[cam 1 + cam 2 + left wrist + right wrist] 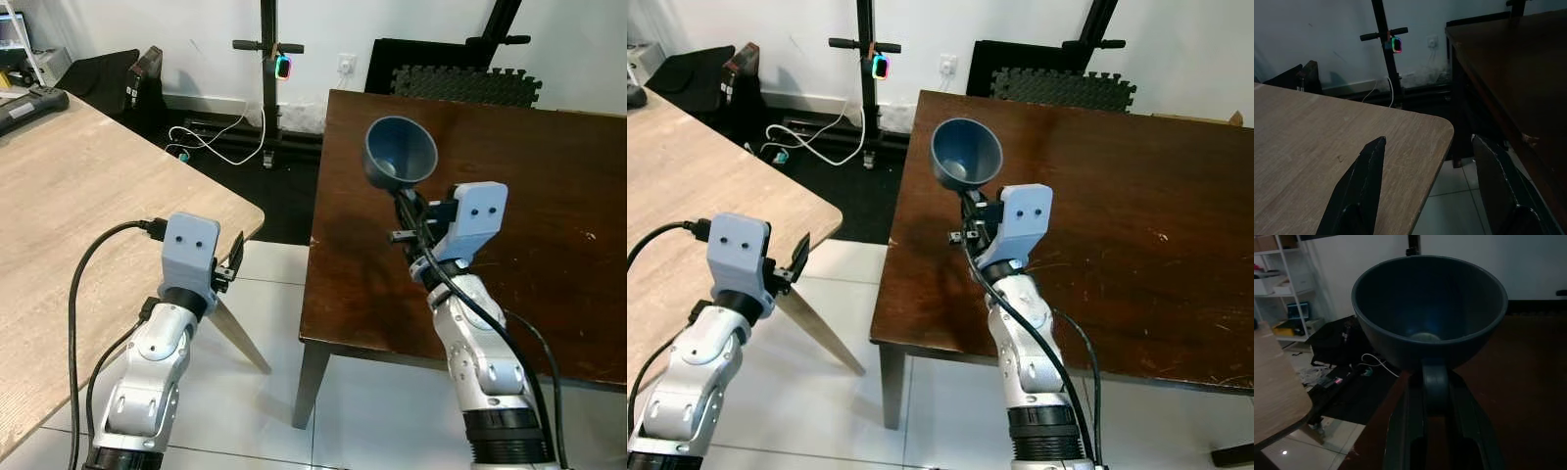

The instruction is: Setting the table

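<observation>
Now the right gripper (404, 199) is pinching a blue bowl (400, 151) below its rim, holding it tilted above the dark table (549, 196); the left gripper (233, 262) is hanging spread wide, empty.

The dark worktop (549, 196) lies bare ahead of and beside the right pincer (404, 211), which carries a blue bowl (400, 152) above its near left part. A tiled gap (279, 284) separates it from the light worktop (69, 196), whose rounded corner lies under the open left pincer (1425, 161).
</observation>
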Tool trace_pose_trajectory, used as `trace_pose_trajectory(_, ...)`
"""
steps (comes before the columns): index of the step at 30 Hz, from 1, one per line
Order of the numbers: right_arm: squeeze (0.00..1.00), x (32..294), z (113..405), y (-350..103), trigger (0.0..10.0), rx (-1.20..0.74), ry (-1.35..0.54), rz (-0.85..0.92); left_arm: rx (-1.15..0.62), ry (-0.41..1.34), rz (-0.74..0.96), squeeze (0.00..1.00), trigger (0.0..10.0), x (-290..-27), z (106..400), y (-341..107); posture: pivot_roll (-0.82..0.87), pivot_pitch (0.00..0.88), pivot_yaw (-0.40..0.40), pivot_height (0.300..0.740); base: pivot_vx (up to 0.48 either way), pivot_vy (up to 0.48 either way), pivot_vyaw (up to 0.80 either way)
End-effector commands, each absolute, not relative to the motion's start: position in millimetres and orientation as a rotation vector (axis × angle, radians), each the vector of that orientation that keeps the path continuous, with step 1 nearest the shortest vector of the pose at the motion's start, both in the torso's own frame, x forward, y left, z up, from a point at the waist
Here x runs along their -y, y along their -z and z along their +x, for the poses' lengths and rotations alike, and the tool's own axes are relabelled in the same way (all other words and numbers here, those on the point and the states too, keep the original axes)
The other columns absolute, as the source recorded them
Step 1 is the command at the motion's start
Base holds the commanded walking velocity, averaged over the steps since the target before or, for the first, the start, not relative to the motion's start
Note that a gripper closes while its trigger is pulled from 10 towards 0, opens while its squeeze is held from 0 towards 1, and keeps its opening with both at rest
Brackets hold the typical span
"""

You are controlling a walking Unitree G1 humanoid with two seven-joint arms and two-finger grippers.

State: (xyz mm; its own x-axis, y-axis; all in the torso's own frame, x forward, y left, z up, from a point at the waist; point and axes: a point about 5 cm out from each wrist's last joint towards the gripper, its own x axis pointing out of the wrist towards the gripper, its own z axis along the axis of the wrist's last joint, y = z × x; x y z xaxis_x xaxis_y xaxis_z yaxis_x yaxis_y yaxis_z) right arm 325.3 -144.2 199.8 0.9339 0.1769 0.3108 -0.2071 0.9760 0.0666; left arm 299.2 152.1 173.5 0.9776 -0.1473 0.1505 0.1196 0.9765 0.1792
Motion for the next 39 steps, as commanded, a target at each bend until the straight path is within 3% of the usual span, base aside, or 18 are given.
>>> trace_pose_trajectory(1,0.0,150,322,-199,10.0,0.324,-0.171,0.092,0.139,0.144,0.169,0.0,10.0,-152,299,-168,0.05,0.071,0.063,0.74,0.0,0.0,0.0)
trace_pose_trajectory(11,0.0,153,321,-173,10.0,0.246,-0.146,0.044,0.12,0.135,0.17,0.0,10.0,-153,299,-161,0.05,0.073,0.054,0.74,0.0,0.0,0.0)
trace_pose_trajectory(39,0.0,154,321,-175,10.0,0.26,-0.141,0.04,0.121,0.132,0.165,0.0,10.0,-152,297,-162,0.04,0.087,0.055,0.74,0.0,0.0,0.0)
